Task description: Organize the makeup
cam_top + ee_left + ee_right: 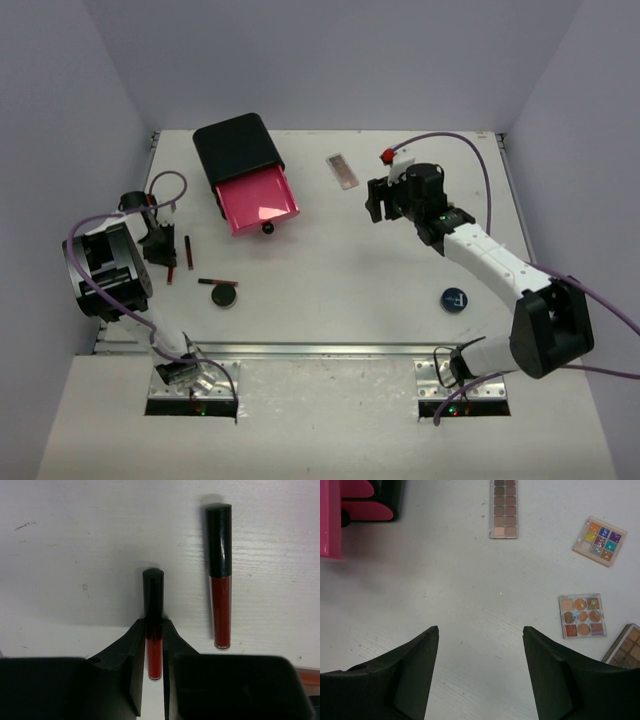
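Note:
My left gripper (154, 622) is shut on a thin red stick (154, 652) with a black cap, low over the table. A second red stick (220, 607) lies just to its right. In the top view the left gripper (163, 256) sits at the table's left side. My right gripper (480, 630) hangs open over bare table with nothing between its fingers. Ahead of it lie a long tan palette (503, 507), a multicolour palette (598, 540) and an orange-toned palette (582, 615). A brown palette (626, 647) shows at the right edge.
The black chest (236, 143) stands at the back left with a pink drawer (260, 200) pulled open. A third red stick (217, 282) and a dark round compact (224, 296) lie near the front left. A blue round compact (454, 298) lies front right.

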### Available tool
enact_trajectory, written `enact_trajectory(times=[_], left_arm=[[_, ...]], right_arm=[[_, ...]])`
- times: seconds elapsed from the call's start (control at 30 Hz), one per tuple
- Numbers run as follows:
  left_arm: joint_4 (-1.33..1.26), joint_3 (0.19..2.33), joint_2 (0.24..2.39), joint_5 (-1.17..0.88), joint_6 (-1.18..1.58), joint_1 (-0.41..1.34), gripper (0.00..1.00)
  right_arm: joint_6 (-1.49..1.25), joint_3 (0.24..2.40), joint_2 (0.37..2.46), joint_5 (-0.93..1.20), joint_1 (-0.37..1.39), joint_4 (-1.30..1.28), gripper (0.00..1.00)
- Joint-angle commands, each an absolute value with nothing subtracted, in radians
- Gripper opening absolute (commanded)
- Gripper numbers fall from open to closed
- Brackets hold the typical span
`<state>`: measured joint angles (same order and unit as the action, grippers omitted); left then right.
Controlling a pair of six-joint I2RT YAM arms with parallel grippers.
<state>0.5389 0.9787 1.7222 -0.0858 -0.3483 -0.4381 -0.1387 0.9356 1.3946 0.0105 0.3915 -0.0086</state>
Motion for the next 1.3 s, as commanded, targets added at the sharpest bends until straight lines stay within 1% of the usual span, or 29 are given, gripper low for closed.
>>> enact_trajectory(times=[0.0,0.17,0.37,0.47,0.57,0.63,0.7,0.77,0.83,0.87,0.9,0.97,1.13,1.2,1.27], left_arm=[[0.503,0.985,1.727,-0.108,-0.323,-0.442,0.00],[0.504,1.047,1.688,-0.182,-0.291,-0.442,0.00],[0.510,1.109,1.653,-0.257,-0.317,-0.438,0.00],[0.540,1.185,1.635,-0.253,-0.329,-0.434,0.00],[0.569,1.308,1.598,-0.230,-0.329,-0.415,0.00],[0.577,1.422,1.553,-0.208,-0.331,-0.344,0.00],[0.575,1.527,1.523,-0.150,-0.365,-0.226,0.00],[0.577,1.617,1.517,-0.101,-0.415,-0.074,0.00],[0.586,1.693,1.538,-0.054,-0.470,0.072,0.00],[0.608,1.722,1.572,-0.036,-0.508,0.165,0.00],[0.632,1.755,1.607,-0.021,-0.522,0.220,0.00],[0.647,1.796,1.673,-0.008,-0.544,0.269,0.00],[0.641,1.838,1.768,0.024,-0.553,0.290,0.00],[0.636,1.830,1.776,0.020,-0.548,0.291,0.00],[0.618,1.772,1.750,0.020,-0.548,0.291,0.00]], right_arm=[[-0.138,0.929,1.353,0.003,0.383,0.023,0.69],[-0.142,0.925,1.343,0.003,0.382,0.023,0.69],[-0.147,0.929,1.339,0.008,0.382,0.023,0.69],[-0.151,0.932,1.339,0.017,0.382,0.021,0.69],[-0.152,0.935,1.339,0.021,0.382,0.021,0.69],[-0.149,0.941,1.344,0.024,0.382,0.021,0.69],[-0.150,0.952,1.359,0.031,0.382,0.016,0.69],[-0.154,0.962,1.371,0.041,0.381,0.006,0.69],[-0.164,0.975,1.380,0.043,0.382,0.003,0.69],[-0.172,0.977,1.383,0.045,0.382,-0.004,0.69],[-0.176,0.979,1.387,0.047,0.382,-0.025,0.69],[-0.181,0.979,1.387,0.041,0.382,-0.037,0.69],[-0.181,0.961,1.357,0.020,0.382,-0.065,0.69],[-0.177,0.945,1.334,0.012,0.382,-0.066,0.69],[-0.167,0.931,1.317,0.006,0.382,-0.069,0.69]])
